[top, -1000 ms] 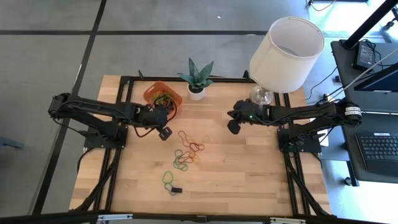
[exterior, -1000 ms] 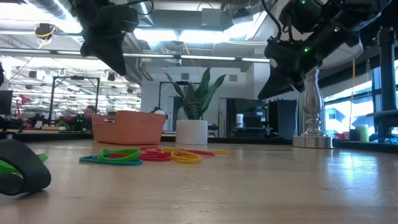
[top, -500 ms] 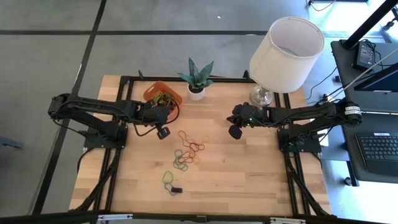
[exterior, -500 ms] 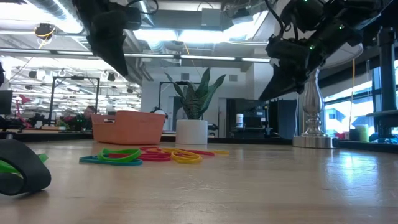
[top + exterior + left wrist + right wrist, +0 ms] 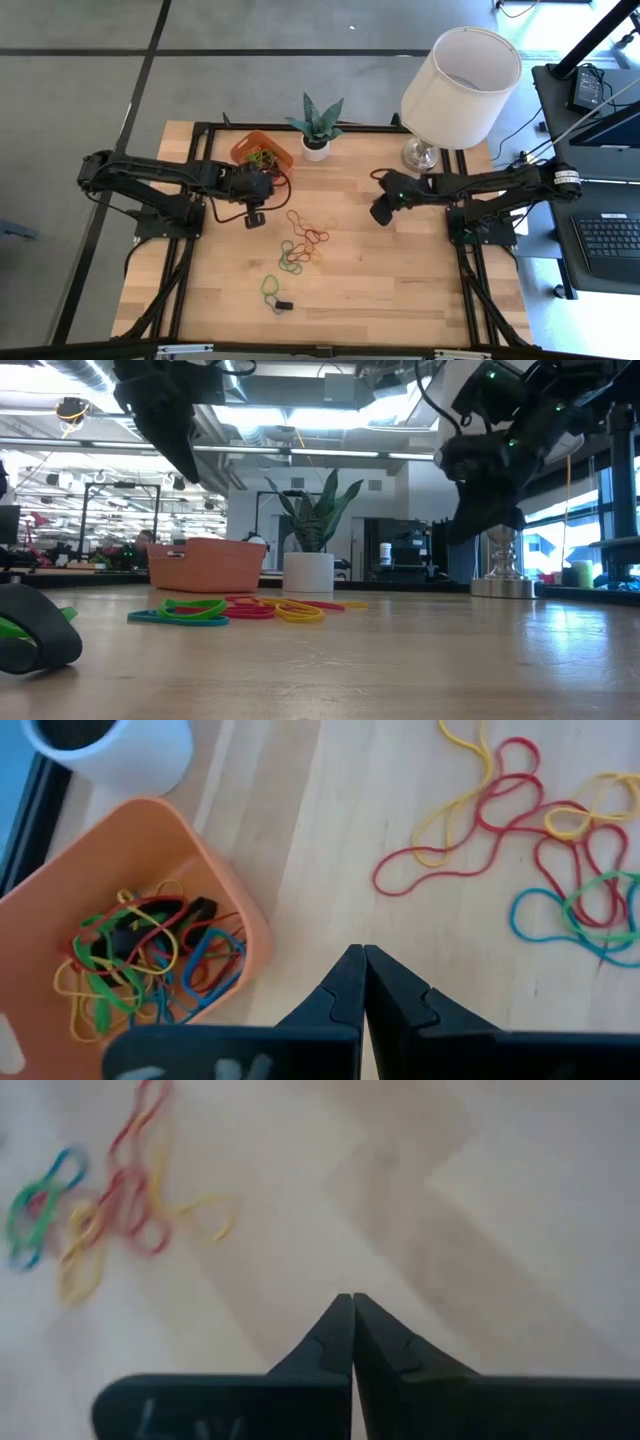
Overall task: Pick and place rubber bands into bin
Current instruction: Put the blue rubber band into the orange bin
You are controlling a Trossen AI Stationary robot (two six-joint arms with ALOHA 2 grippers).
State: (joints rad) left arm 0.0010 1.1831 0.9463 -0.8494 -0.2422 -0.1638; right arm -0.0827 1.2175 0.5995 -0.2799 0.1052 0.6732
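Your desk [image 5: 400, 290] is a pale wooden top, and at its far edge toward the right corner stands a lamp [image 5: 460, 75] with a big white shade. A little to the left of it along that same far edge sits a spiky green plant [image 5: 316, 125] in a white pot.

Your left arm [image 5: 150, 180] reaches in from the left edge, and the left gripper [image 5: 254, 217] hangs above the wood just in front of the bin, fingers [image 5: 345, 990] pressed together with nothing between them. Your right arm [image 5: 500, 185] comes in from the right edge; the right gripper [image 5: 380, 212] hovers over bare wood in front of the lamp base, its fingers [image 5: 338, 1338] likewise closed tight on nothing.

The bin [image 5: 262, 153] — a small orange tray — rests near the far edge, just left of the plant pot. Inside it you already have a tangle of bands [image 5: 150, 955] in red, green, yellow, blue and black.

The rest of the rubber bands [image 5: 302, 243] lie loose in the middle of the desk, between the two grippers and a little nearer the front — red, yellow, orange, green and blue loops overlapping one another. A green band [image 5: 270, 287] lies apart from them toward the front edge, with a small black piece [image 5: 284, 304] just beside it.
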